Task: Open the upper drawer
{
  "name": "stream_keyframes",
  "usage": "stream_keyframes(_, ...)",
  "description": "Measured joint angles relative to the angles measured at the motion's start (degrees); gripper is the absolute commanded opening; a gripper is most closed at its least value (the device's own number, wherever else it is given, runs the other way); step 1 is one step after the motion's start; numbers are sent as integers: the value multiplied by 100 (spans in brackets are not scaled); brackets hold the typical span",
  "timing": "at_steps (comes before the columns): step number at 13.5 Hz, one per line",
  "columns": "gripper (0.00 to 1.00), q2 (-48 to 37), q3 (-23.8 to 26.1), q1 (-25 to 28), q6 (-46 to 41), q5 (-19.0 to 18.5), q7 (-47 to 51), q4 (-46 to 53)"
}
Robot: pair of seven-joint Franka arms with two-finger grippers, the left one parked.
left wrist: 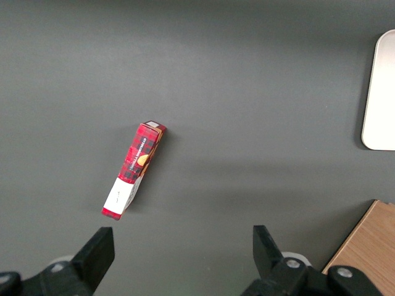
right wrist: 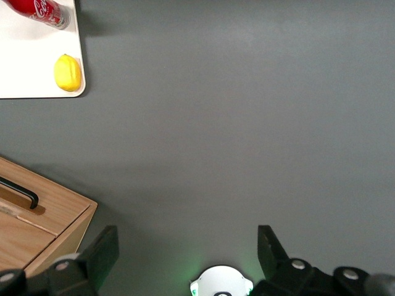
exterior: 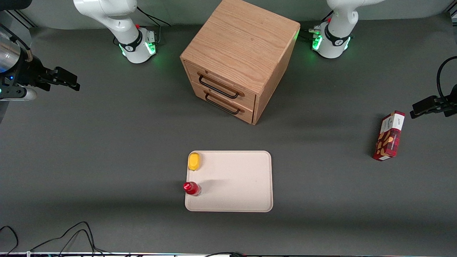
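The tool (exterior: 71,82) hangs high over the working arm's end of the gray surface (exterior: 107,150). Its two fingers are spread wide apart and hold nothing. In the right wrist view the fingers (right wrist: 102,253) show with a big gap between them and only bare surface under them.

Next comes the wooden cabinet (exterior: 242,46), in the middle of the surface. It is turned a bit, so its drawer fronts face partly toward the tool. The upper drawer (exterior: 223,87) is shut, flush with the cabinet. Its black wire handle (exterior: 217,86) is long and runs sideways across the drawer front. The lower drawer (exterior: 223,103) sits just under it.

So the drawer lies well apart from the tool, toward the middle of the surface and lower down. I think the tool must go across and down, then line up with the long handle.

Nearer the front camera is a white tray (exterior: 246,182) with a lemon (exterior: 194,161) and a red bottle (exterior: 191,188). A red box (exterior: 389,136) lies toward the parked arm's end.
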Motion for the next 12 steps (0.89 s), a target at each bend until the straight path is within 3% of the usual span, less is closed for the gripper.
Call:
stream_keyframes(9,100,3,19,29,-4,6,-318,99)
stream_keyframes(10,100,13,52,49,-4,59,-695,153)
stream_keyframes(12,100,122,86,61,-4,515,-1418,272)
